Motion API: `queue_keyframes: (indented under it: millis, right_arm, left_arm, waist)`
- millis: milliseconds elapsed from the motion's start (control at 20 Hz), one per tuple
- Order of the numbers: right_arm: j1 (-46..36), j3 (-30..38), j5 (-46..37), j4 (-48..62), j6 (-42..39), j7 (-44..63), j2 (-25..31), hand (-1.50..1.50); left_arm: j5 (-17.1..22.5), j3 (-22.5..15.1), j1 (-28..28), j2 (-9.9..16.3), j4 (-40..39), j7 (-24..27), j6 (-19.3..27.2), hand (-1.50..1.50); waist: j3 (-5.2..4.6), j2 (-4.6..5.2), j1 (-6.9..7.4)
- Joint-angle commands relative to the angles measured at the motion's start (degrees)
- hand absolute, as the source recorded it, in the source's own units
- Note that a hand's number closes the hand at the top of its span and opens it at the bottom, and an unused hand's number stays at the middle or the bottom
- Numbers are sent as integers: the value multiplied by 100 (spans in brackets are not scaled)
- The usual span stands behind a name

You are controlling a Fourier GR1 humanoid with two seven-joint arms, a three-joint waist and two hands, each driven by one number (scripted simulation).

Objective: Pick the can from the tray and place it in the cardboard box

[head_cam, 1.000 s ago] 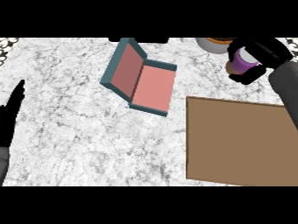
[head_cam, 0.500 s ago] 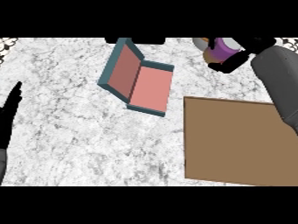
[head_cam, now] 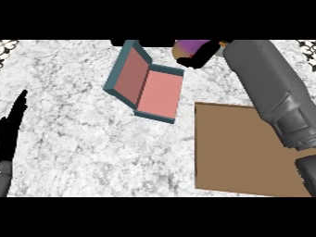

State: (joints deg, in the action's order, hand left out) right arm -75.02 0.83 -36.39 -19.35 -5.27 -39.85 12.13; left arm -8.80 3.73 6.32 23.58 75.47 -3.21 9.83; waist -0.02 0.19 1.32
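Right hand (head_cam: 196, 57) now farther left, beside the cardboard box, fingers round the can (head_cam: 191, 46)

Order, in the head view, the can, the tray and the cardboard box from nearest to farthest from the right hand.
1. Can: held in the right hand, top edge.
2. Cardboard box: just below-left of that hand.
3. Tray: lower right, farthest.

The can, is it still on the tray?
No. The right hand holds the purple can off the tray, fingers curled round it.
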Motion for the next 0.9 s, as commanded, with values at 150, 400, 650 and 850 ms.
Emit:
queue_keyframes:
  millis: [150, 400, 650, 850]
  right_arm:
    - [-770, 248, 182, 392, -126, 1181, -764, 150]
    - [-813, 167, 198, 711, 266, 1396, -1195, 150]
    - [-645, -97, 186, 1056, 667, 1315, -1208, 150]
    - [-551, -190, 261, 1227, 1194, 1636, -1211, 150]
  left_arm:
    - [7, 125, -13, 54, -162, 291, -108, 0]
    - [-48, 28, 231, 97, 137, -164, -247, 0]
    - [-215, -193, 175, -251, 27, 120, -66, 0]
    - [-260, -189, 485, -186, -130, 32, -132, 0]
  waist:
    - [-5, 52, 112]
    - [-3, 74, 216]
    - [-8, 131, 418]
    - [-11, 183, 529]
